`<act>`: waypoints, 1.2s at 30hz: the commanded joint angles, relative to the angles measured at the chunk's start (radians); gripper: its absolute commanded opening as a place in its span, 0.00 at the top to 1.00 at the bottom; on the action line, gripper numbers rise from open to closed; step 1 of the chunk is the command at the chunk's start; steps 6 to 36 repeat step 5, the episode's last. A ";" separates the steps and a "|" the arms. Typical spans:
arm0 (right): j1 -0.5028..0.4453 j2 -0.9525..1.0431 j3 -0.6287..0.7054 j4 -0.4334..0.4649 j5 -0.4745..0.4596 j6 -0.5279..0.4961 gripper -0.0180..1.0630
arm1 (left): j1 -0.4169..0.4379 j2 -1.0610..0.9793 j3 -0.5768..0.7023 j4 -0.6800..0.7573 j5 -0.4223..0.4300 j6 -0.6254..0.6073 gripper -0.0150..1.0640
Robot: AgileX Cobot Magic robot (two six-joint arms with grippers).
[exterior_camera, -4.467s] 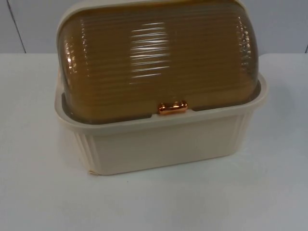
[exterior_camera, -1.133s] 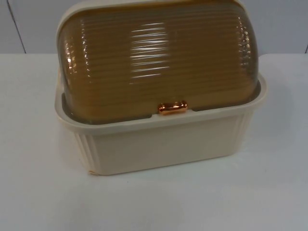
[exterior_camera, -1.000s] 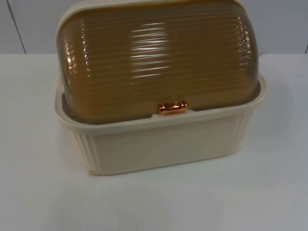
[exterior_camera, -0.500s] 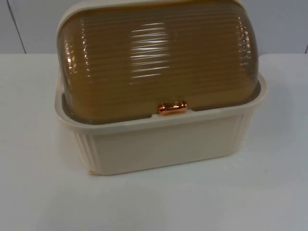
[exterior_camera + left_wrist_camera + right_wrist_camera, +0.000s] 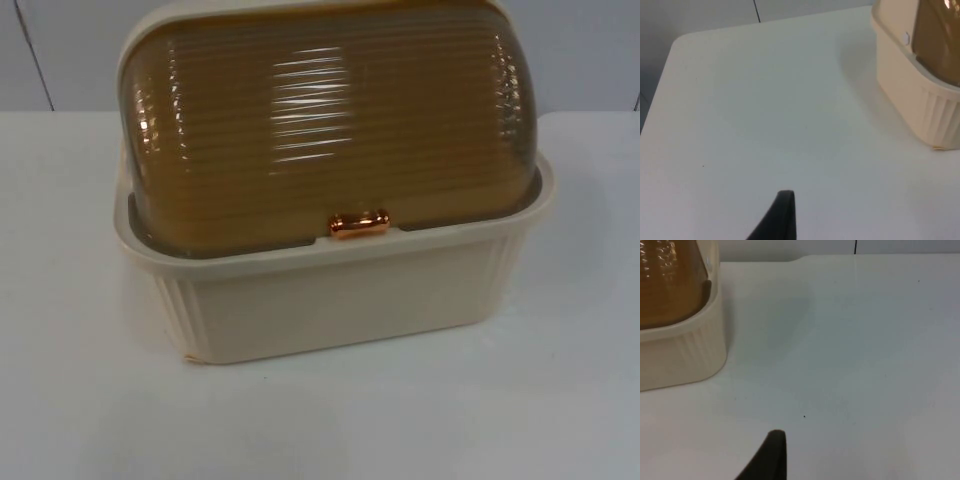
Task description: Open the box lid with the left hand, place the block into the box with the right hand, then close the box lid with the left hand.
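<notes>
A cream ribbed box (image 5: pixel 330 300) stands in the middle of the table in the top view. Its amber ribbed dome lid (image 5: pixel 330 130) is down, with a small copper handle (image 5: pixel 358 224) at the front rim. My left gripper (image 5: pixel 782 220) hangs over bare table to the left of the box (image 5: pixel 910 95), well apart from it. On the other side, my right gripper (image 5: pixel 771 457) hangs over bare table, also apart from the box (image 5: pixel 680 355). Neither gripper touches anything.
The white table top (image 5: pixel 560 400) runs around the box on every side. Behind the box stands the grey partition wall (image 5: pixel 60 50). The table's left corner (image 5: pixel 677 42) lies near the left arm.
</notes>
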 commanded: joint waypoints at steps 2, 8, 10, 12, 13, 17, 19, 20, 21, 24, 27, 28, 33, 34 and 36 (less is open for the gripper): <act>-0.001 -0.002 0.003 0.003 0.000 0.004 0.02 | -0.007 -0.003 0.005 0.001 0.002 -0.010 0.04; -0.001 -0.002 0.003 0.003 0.000 0.004 0.02 | -0.007 -0.003 0.005 -0.001 0.002 -0.018 0.04; -0.001 -0.002 0.003 0.003 0.000 0.004 0.02 | -0.007 -0.003 0.005 -0.001 0.002 -0.018 0.04; -0.001 -0.002 0.003 0.003 0.000 0.004 0.02 | -0.007 -0.003 0.005 -0.001 0.002 -0.018 0.04; -0.001 -0.002 0.003 0.003 0.000 0.004 0.02 | -0.007 -0.003 0.005 -0.001 0.002 -0.018 0.04; -0.001 -0.002 0.003 0.003 0.000 0.004 0.02 | -0.007 -0.003 0.005 -0.001 0.002 -0.018 0.04; -0.001 -0.002 0.003 0.003 0.000 0.004 0.02 | -0.007 -0.003 0.005 -0.001 0.002 -0.018 0.04; -0.001 -0.002 0.003 0.003 0.000 0.004 0.02 | -0.007 -0.003 0.005 -0.001 0.002 -0.018 0.04; -0.001 -0.002 0.003 0.003 0.000 0.004 0.02 | -0.007 -0.003 0.005 -0.001 0.002 -0.018 0.04; -0.001 -0.002 0.003 0.003 0.000 0.004 0.02 | -0.007 -0.003 0.005 -0.001 0.002 -0.018 0.04; -0.001 -0.002 0.003 0.003 0.000 0.004 0.02 | -0.007 -0.003 0.005 -0.001 0.002 -0.018 0.04; -0.001 -0.002 0.003 0.003 0.000 0.004 0.02 | -0.007 -0.003 0.005 -0.001 0.002 -0.018 0.04; -0.001 -0.002 0.003 0.003 0.000 0.004 0.02 | -0.007 -0.003 0.005 -0.001 0.002 -0.018 0.04; -0.001 -0.002 0.003 0.003 0.000 0.004 0.02 | -0.007 -0.003 0.005 -0.001 0.002 -0.018 0.04; -0.001 -0.002 0.003 0.003 0.000 0.004 0.02 | -0.007 -0.003 0.005 -0.001 0.002 -0.018 0.04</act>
